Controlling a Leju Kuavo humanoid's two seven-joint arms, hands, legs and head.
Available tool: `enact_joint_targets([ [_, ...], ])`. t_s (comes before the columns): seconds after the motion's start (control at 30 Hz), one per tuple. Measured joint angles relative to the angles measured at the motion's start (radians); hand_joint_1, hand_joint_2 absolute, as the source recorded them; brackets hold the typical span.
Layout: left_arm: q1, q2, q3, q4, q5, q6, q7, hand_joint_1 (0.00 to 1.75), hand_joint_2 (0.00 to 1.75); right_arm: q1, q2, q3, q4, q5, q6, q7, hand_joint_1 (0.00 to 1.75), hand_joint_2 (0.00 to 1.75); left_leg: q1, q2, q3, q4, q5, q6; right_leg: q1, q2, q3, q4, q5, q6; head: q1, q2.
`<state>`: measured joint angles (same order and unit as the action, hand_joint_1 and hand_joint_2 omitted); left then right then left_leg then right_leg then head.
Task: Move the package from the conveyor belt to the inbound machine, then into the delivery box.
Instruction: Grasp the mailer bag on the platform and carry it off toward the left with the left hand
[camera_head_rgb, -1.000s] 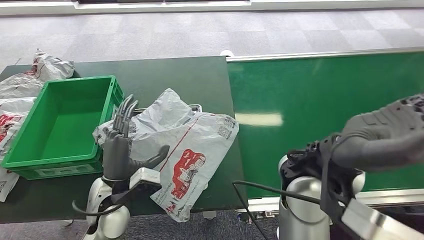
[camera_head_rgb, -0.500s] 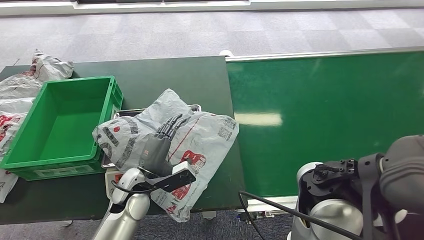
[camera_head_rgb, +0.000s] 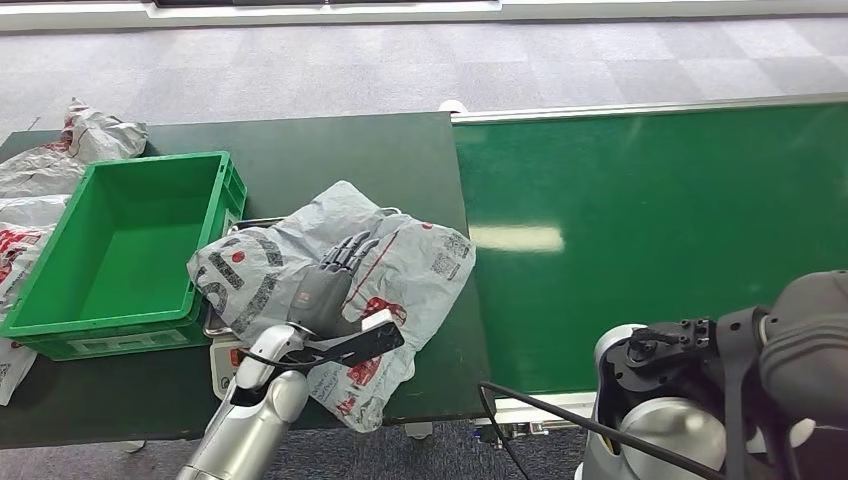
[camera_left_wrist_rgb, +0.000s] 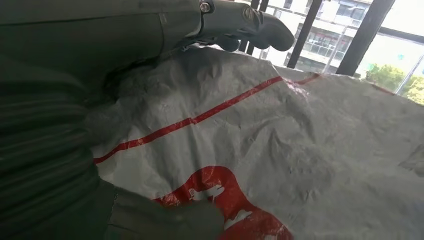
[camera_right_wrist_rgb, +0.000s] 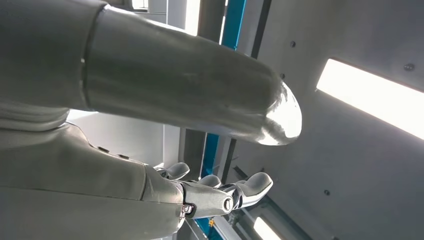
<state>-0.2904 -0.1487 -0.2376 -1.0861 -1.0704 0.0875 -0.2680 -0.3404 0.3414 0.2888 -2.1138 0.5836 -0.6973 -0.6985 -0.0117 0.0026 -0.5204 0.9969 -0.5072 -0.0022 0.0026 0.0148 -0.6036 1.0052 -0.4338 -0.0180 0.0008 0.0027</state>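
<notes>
The package (camera_head_rgb: 400, 270) is looking like thin, crinkled grey plastic film; the crate (camera_head_rgb: 120, 250) is showing smooth hard plastic, and the conveyor belt (camera_head_rgb: 650, 230) is gleaming glossy green beside the matt worktop (camera_head_rgb: 350, 150).

L hand (camera_head_rgb: 325, 285) flat, R hand (camera_right_wrist_rgb: 220, 192) open

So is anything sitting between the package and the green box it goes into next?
Nothing visible. The package lies right beside the green box, whose inside looks empty. The left hand already rests on the package.
</notes>
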Motion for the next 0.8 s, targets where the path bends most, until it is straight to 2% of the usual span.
enact_joint_targets([
  [0.53, -0.024, 0.001, 0.0, 0.025, 0.003, 0.03, 0.004, 1.75, 1.75, 0.001, -0.001, -0.006, 0.0, 0.005, 0.0, 0.0, 0.0, 0.0, 0.0, 0.0, 0.0, 0.0, 0.0, 0.0, 0.0, 0.0, 0.0, 0.0, 0.0, 0.0, 0.0, 0.0],
  [0.8, -0.023, 0.002, 0.001, 0.002, 0.059, 0.042, -0.039, 1.75, 1.75, 0.003, -0.002, -0.014, 0.0, 0.0, 0.0, 0.0, 0.0, 0.0, 0.0, 0.0, -0.001, 0.0, 0.0, 0.0, 0.0, 0.0, 0.0, 0.0, 0.0, 0.0, 0.0, 0.0],
])
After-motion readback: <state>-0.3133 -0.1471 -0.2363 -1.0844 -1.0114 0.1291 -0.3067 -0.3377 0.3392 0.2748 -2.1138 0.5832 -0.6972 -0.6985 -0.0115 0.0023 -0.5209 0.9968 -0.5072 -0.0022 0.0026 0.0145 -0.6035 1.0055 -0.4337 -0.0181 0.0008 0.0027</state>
